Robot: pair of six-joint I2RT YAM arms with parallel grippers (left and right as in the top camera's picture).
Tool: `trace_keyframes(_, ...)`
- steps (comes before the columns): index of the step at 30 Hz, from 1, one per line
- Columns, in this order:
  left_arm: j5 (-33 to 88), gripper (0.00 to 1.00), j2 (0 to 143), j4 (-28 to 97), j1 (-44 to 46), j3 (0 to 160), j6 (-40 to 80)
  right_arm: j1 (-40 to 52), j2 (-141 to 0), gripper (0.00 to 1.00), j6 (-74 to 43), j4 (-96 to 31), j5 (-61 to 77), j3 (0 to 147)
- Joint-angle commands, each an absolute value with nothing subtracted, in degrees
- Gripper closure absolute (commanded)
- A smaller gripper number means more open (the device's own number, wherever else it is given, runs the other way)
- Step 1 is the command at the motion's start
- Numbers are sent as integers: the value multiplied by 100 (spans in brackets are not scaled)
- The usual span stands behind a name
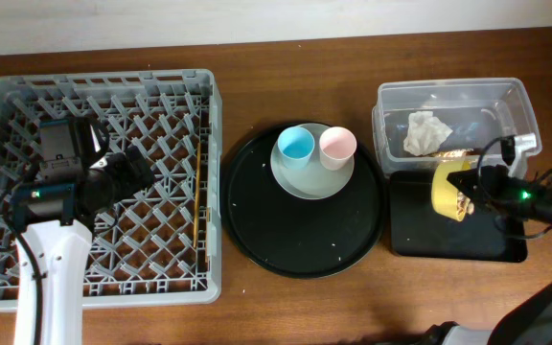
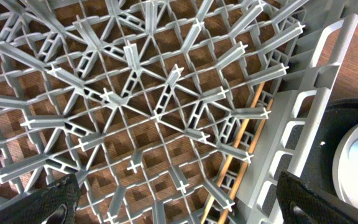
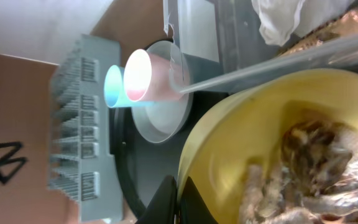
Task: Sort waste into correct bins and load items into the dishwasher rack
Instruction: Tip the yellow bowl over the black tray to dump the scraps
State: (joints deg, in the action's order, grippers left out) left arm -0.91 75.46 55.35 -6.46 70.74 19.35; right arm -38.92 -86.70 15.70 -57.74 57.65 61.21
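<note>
My right gripper (image 1: 482, 185) (image 3: 182, 196) is shut on the rim of the small yellow bowl (image 1: 448, 190) (image 3: 253, 149). It holds the bowl tipped on its side over the shallow black tray (image 1: 429, 240), with tan food scraps (image 3: 309, 168) inside. The clear tub (image 1: 391, 105) holds the white napkin (image 1: 425, 131) (image 3: 284, 18) and the gold wrapper (image 1: 453, 151). The blue cup (image 1: 295, 145) and pink cup (image 1: 336, 146) stand on the pale plate (image 1: 307, 184). My left gripper (image 2: 179, 202) is open above the grey dishwasher rack (image 1: 94, 88). The chopsticks (image 1: 196, 196) (image 2: 244, 134) lie in the rack.
The large round black tray (image 1: 257, 230) sits between the rack and the bins, bearing the plate and a few crumbs. Bare wooden tabletop (image 1: 286, 67) lies behind it. The left arm's white link (image 1: 51, 287) crosses the rack's front.
</note>
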Motion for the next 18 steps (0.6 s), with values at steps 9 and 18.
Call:
trace_keyframes(9, -130, 1, 7461, 5537, -666, 7120, 1988, -4751, -9332, 96, 1844, -3940, 8416, 4580)
trace_keyframes(18, -132, 1, 7461, 5537, -666, 7120, 1988, -5107, -9336, 96, 928, -4681, 8892, 4576)
